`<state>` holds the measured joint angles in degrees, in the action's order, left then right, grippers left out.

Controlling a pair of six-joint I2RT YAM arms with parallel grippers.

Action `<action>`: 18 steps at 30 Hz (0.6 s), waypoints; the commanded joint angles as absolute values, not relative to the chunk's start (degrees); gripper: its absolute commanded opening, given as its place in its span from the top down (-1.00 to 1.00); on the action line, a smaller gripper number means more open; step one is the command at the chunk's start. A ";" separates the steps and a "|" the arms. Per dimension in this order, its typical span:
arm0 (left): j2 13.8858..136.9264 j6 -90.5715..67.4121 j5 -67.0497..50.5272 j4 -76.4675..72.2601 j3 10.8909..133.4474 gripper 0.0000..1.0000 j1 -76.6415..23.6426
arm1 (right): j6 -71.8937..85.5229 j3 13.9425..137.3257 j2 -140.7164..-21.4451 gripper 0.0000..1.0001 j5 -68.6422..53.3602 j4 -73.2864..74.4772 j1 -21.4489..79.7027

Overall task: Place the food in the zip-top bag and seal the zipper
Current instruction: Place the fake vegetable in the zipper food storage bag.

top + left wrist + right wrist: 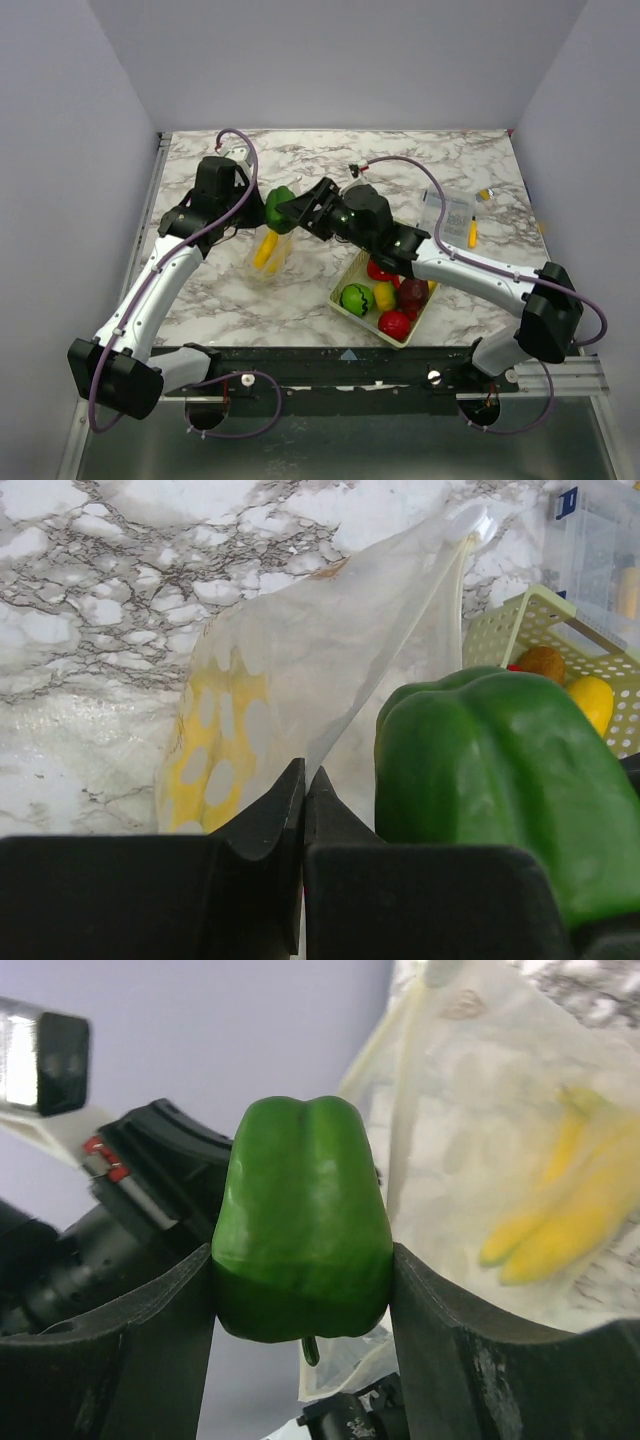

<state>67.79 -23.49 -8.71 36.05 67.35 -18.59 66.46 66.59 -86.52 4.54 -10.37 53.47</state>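
Note:
The clear zip-top bag (268,252) hangs from my left gripper over the marble with yellow bananas (265,250) inside. My left gripper (247,192) is shut on the bag's mouth edge; in the left wrist view the gripper (303,780) pinches the clear film (310,650), with the bananas (210,750) showing through it. My right gripper (292,209) is shut on a green bell pepper (279,205) and holds it beside the bag's mouth. The pepper (305,1220) sits between my right gripper's (300,1272) fingers, with the bag (480,1110) behind. The zipper cannot be made out.
A pale yellow-green lattice basket (345,305) at front centre-right holds green, yellow, red and dark red pieces. A rigid clear plastic box (450,213) stands at the right rear, with a small yellow piece (473,235) beside it. Grey walls close three sides.

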 commanded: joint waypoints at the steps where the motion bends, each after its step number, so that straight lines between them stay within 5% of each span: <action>1: 66.67 -24.26 -9.14 34.77 66.62 1.00 -17.98 | 70.41 69.92 -86.52 0.99 17.90 5.78 55.25; 7: 66.18 -24.35 -10.15 34.19 66.27 1.00 -17.67 | 66.92 75.78 -88.43 0.99 34.18 19.94 59.35; 18: 65.67 -24.74 -12.06 32.93 65.40 1.00 -17.67 | 60.59 92.16 -100.09 0.99 36.92 25.73 61.79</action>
